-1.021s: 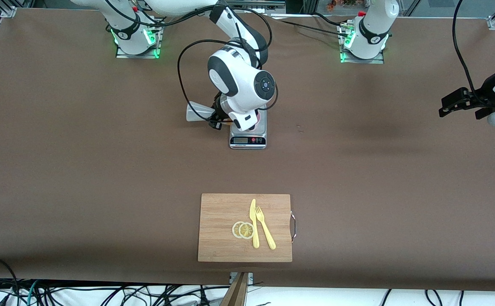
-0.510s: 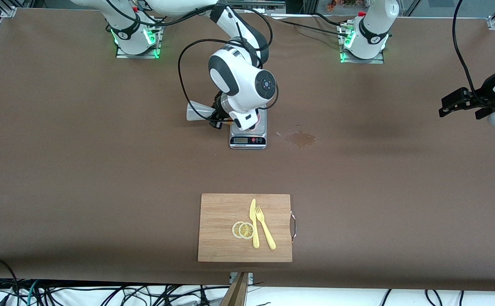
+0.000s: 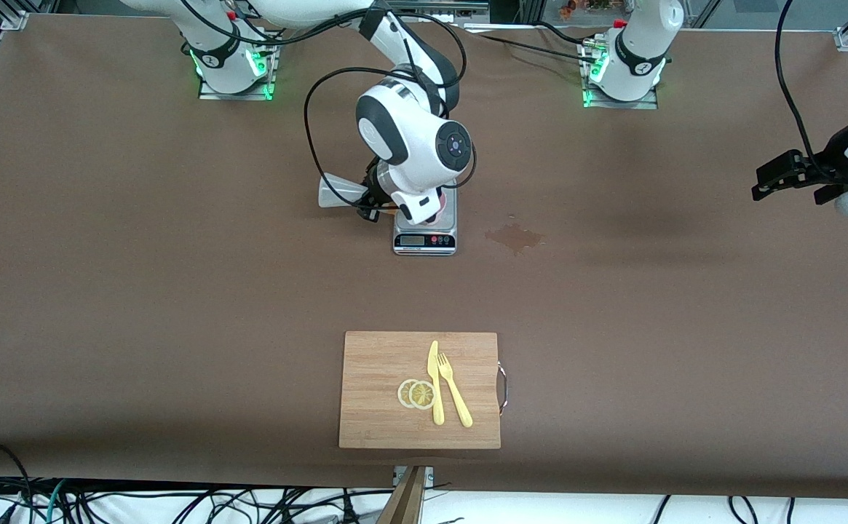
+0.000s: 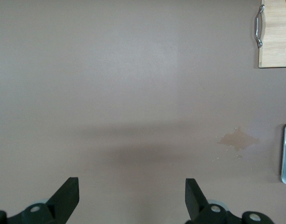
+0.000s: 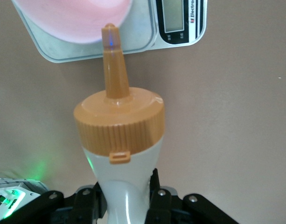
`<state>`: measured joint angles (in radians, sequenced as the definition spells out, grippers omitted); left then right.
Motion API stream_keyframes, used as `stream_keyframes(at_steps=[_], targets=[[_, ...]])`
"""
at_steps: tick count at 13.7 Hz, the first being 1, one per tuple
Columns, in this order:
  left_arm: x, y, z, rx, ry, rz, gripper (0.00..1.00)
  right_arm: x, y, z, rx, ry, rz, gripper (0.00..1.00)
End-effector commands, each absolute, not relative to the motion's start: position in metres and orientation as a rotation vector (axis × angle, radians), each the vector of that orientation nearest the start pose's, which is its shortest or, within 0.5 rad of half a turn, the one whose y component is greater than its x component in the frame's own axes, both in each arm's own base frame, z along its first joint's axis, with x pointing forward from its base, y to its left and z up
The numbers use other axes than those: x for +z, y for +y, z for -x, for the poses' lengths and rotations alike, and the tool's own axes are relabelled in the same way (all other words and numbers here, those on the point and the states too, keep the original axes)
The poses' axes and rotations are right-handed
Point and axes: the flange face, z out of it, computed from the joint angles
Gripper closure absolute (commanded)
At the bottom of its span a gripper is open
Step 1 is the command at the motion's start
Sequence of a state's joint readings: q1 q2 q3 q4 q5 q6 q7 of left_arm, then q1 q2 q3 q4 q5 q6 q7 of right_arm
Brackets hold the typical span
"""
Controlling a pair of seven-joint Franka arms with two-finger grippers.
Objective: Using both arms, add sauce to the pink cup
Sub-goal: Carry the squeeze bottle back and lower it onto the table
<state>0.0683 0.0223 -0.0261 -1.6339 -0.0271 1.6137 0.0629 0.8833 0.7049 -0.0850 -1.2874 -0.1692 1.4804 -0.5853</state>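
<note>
Right gripper point(image 3: 374, 200): clamped on the sauce bottle, up in the air beside the scale on the side toward the right arm's end of the table.
Sauce bottle point(image 5: 120, 158): whitish body pinched between the fingers, lying nearly sideways, its base flaring out toward the right arm's end; orange cap and nozzle aimed at the cup's rim.
Pink cup point(image 5: 75, 18): standing on the scale, mostly hidden under the right arm's wrist in the front view.
Scale point(image 3: 424, 231): silver, with its display and buttons on the edge nearer to the front camera.
Spill point(image 3: 515, 237): a wet brownish patch on the table point(image 3: 140, 291), just beside the scale toward the left arm's end.
Left gripper point(image 4: 132, 198): fingers spread wide, holding nothing, waiting over bare table at the left arm's end.
Cutting board point(image 3: 420, 389): wooden, much nearer to the front camera than the scale, carrying two lemon slices point(image 3: 416, 394), a yellow knife point(image 3: 435, 382) and a yellow fork point(image 3: 454, 399).
</note>
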Motion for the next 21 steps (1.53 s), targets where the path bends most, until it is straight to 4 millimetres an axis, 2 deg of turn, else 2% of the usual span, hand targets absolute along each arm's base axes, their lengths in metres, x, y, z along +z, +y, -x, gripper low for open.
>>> stream_keyframes(at_steps=[1, 6, 9, 11, 14, 17, 21], targets=[[0.588, 0.018, -0.568, 0.05, 0.023, 3.214, 0.0, 0.332, 0.46, -0.502, 0.763, -2.004, 2.508, 0.76], [0.596, 0.029, -0.569, 0.022, 0.001, 3.217, 0.0, 0.382, 0.403, -0.541, 0.601, -1.856, 2.334, 0.75], [0.598, 0.031, -0.57, 0.011, 0.002, 3.217, 0.0, 0.407, 0.341, -0.557, 0.481, -1.77, 2.25, 0.75], [0.602, 0.033, -0.57, 0.004, -0.003, 3.215, 0.0, 0.417, 0.29, -0.567, 0.389, -1.725, 2.192, 0.75], [0.601, 0.033, -0.571, 0.006, -0.003, 3.217, 0.0, 0.423, 0.222, -0.578, 0.258, -1.672, 2.091, 0.75], [0.6, 0.033, -0.571, 0.014, 0.0, 3.216, 0.0, 0.418, 0.152, -0.587, 0.112, -1.66, 1.977, 0.75], [0.601, 0.033, -0.571, 0.011, -0.005, 3.217, 0.0, 0.386, 0.071, -0.586, -0.096, -1.682, 1.776, 0.75]])
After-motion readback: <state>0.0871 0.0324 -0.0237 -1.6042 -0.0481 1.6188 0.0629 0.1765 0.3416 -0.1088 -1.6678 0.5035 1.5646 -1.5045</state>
